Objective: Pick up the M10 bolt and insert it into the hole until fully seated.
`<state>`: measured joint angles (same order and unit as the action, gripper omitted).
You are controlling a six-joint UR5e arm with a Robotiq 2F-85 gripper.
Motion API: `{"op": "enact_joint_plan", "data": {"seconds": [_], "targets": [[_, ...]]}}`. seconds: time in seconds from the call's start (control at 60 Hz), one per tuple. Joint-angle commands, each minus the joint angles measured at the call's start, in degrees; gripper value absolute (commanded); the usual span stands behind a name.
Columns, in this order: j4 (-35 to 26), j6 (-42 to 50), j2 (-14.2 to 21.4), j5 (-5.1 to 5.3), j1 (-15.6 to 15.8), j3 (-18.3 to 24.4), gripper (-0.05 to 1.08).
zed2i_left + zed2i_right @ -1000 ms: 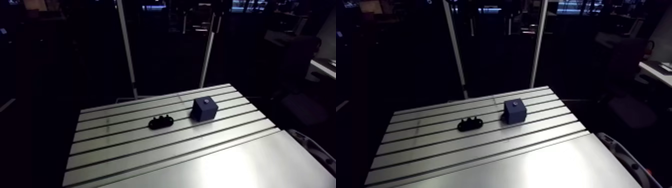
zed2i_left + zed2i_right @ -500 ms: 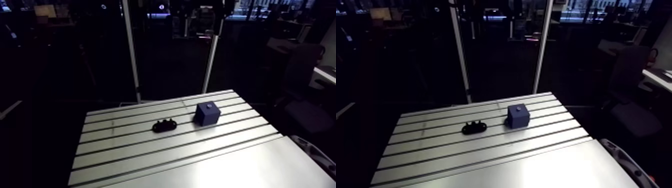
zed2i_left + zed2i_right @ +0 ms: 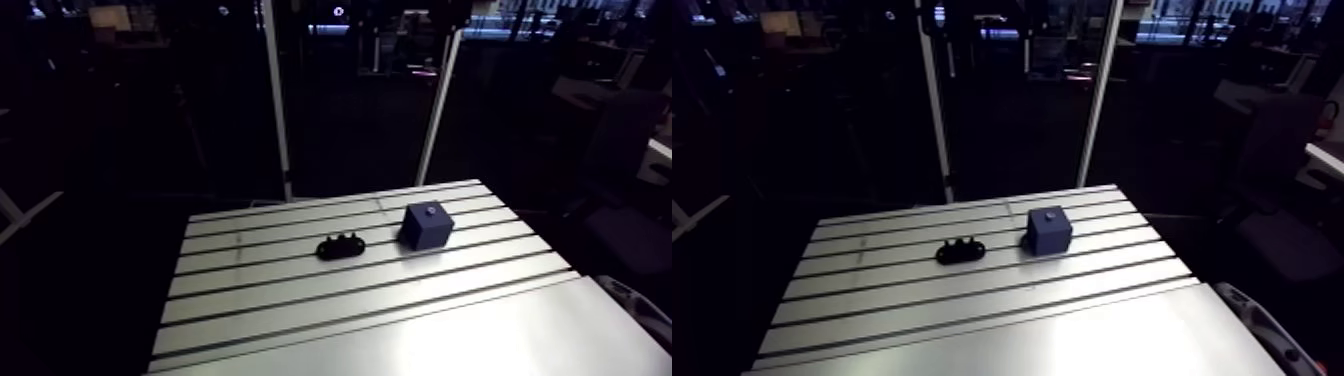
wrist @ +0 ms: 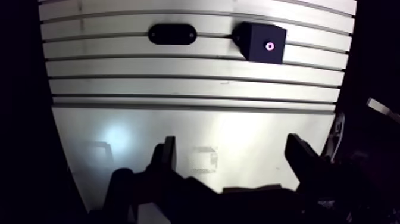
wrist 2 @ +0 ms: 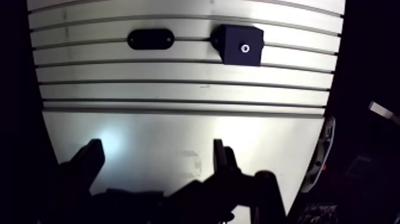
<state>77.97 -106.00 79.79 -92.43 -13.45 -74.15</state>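
Observation:
A dark blue cube [image 3: 427,226] stands on the far half of the slotted table [image 3: 400,330], with a small bright round spot [image 4: 270,46] in its top face; I cannot tell whether that is a hole or a bolt head. Beside it lies a black oval holder [image 3: 341,246] with three small bumps on top. No separate bolt can be made out. In the wrist view my gripper [image 4: 233,158] is open, its two fingers [image 4: 166,156] wide apart with nothing between them. It hangs high over the smooth near part of the table, well short of the cube [image 4: 261,42] and the holder [image 4: 172,34].
Two light upright poles [image 3: 277,100] stand behind the table's far edge. The table's right edge [image 4: 333,119] lies close beside one finger, with dark fittings beyond it. The near part of the table is a smooth plate; the far part has lengthwise slots.
The arm view has shifted as the camera moved, so the table sits a little further right and lower in the picture. The cube and the holder have not moved on the table.

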Motion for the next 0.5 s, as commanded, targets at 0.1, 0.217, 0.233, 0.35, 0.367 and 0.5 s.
{"op": "enact_joint_plan", "data": {"seconds": [0.1,0.217,0.233,0.35,0.367,0.5], "targets": [[5.99,0.14,4.36,-0.25,0.08,-6.55,0.01],[5.93,0.31,5.83,-0.25,0.08,-8.12,0.01],[5.93,0.31,5.83,-0.25,0.08,-8.12,0.01],[5.19,0.31,6.02,0.1,0.08,-7.84,0.01],[4.69,0.31,6.11,0.1,0.08,-7.74,0.01],[3.4,0.4,6.49,0.1,0.17,-7.54,0.01]]}}
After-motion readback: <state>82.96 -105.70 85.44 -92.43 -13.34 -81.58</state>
